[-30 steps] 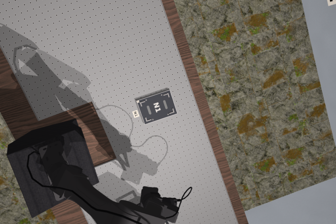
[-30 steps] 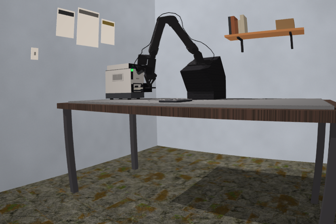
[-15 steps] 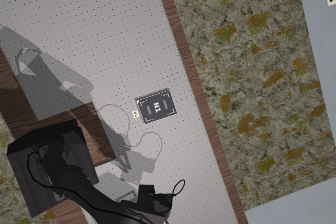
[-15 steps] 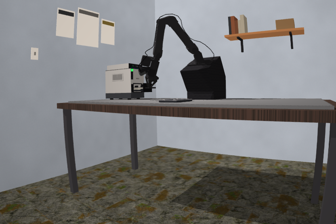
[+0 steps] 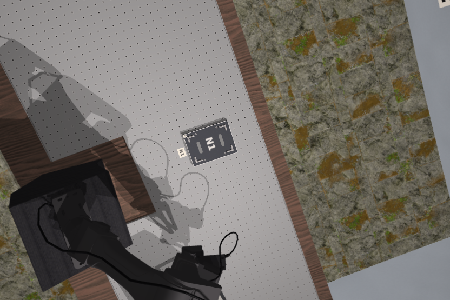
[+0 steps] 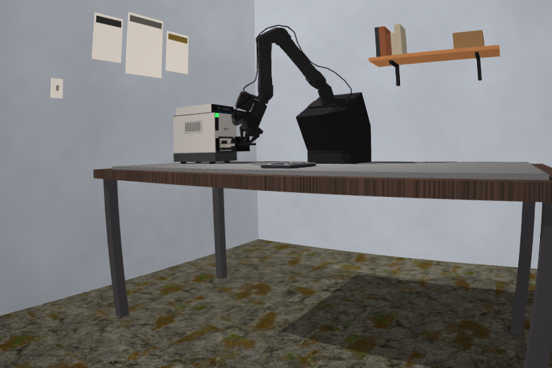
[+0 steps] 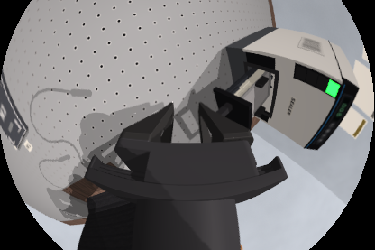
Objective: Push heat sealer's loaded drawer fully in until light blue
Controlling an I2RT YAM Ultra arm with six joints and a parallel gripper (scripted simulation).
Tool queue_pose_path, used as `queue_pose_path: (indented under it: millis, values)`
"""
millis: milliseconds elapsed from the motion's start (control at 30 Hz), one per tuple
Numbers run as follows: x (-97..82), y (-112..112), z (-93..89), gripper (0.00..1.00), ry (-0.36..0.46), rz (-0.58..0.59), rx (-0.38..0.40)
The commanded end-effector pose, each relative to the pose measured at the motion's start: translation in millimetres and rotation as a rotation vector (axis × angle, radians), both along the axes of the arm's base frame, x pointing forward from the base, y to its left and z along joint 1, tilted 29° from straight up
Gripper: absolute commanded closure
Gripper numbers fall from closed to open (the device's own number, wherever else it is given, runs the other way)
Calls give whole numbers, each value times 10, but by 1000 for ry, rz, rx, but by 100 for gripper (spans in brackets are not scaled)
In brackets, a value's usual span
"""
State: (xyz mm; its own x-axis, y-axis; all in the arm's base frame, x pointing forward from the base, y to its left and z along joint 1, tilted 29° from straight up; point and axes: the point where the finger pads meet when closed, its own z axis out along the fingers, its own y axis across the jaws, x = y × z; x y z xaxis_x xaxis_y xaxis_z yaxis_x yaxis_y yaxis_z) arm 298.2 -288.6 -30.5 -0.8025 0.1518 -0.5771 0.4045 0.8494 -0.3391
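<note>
Black gripper (image 7: pixel 187 126), fingers partly apart and holding nothing, hangs just in front of the drawer (image 7: pixel 236 105), which juts from the sealer (image 7: pixel 301 84), whose light (image 7: pixel 332 87) beyond glows green.

The dark flat plate (image 5: pixel 209 142) lying on the perforated table top bears "N1" in large white letters. A small cream tag (image 5: pixel 182 152) just beside the plate's edge carries the same "N1" in dark print. The sealer (image 6: pixel 198 134) has a slotted vent grille on its side. The three wall posters (image 6: pixel 143 44) show only dark header bars, with no legible words.
</note>
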Motion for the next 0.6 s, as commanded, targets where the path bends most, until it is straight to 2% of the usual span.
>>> queue_pose_path:
  millis: [0,100,233,267,300,433,467,567]
  values:
    - [-174,-63,-110,70,11,15,-91]
    - [-280,-68,-166,70,17,27,-126]
    - [-311,-50,-196,70,8,39,-117]
    - [-192,-174,-78,70,-21,37,-149]
    - [-171,-196,0,70,-35,37,-163]
    - [-165,-203,23,70,-39,36,-168]
    - [-373,-68,-206,70,24,38,-156]
    - [-490,-54,-229,70,44,61,-231]
